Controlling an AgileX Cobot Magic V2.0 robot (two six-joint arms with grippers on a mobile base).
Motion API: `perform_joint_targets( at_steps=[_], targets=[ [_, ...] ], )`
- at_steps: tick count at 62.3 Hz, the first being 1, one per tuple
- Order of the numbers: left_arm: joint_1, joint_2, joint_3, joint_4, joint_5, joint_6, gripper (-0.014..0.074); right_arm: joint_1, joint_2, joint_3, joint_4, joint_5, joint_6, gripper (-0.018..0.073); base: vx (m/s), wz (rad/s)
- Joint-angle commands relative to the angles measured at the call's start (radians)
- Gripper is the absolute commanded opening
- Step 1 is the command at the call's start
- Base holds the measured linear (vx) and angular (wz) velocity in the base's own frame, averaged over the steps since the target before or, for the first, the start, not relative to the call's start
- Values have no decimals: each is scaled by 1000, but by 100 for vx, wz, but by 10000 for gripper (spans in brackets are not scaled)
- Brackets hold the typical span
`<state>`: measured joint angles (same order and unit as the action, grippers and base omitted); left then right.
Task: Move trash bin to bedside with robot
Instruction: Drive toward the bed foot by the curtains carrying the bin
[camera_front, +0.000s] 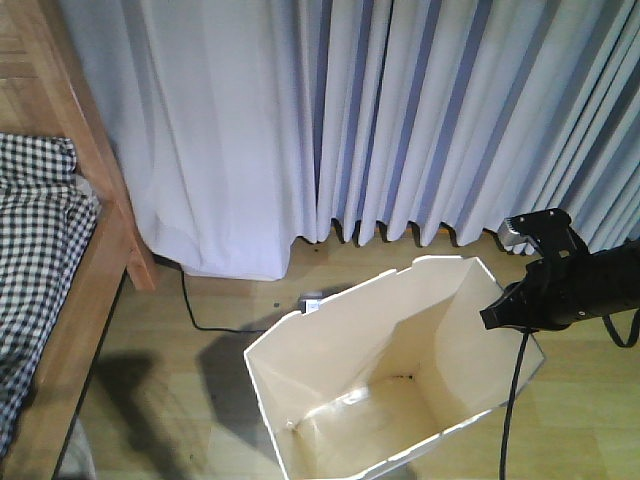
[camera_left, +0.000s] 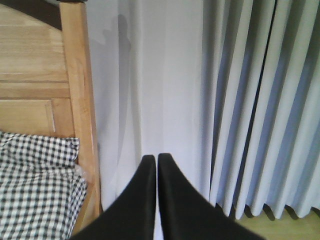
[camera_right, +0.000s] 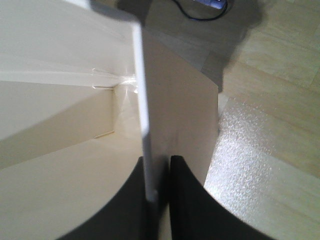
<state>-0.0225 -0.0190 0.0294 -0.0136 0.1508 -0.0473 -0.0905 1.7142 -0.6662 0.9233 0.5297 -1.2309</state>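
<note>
Trash bin (camera_front: 340, 375), white faceted plastic with a cream inside, hangs tilted above the light wood floor (camera_front: 590, 420) before the pale pleated curtain (camera_front: 400, 120), apart from the light-brown wooden bed frame (camera_front: 95, 285), with the right gripper (camera_right: 157, 161) pinched onto its rim wall and the left gripper (camera_left: 156, 157) pressed together, holding nothing.

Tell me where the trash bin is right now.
In the front view the trash bin hangs above the floor, lower centre-right, before the curtain, apart from the bed frame at left; the right gripper clamps its rim.
</note>
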Motion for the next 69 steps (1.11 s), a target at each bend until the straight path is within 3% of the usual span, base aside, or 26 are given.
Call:
perform_joint_targets(
  at_steps=[1, 69],
  targets=[
    [-8, -10, 27, -3, -78, -9, -6, -1, -48, -31, 99, 93, 28, -6, 20, -4],
    [-8, -10, 27, -3, -78, -9, -6, -1, -48, -31, 99, 93, 28, -6, 7, 0]
  ],
)
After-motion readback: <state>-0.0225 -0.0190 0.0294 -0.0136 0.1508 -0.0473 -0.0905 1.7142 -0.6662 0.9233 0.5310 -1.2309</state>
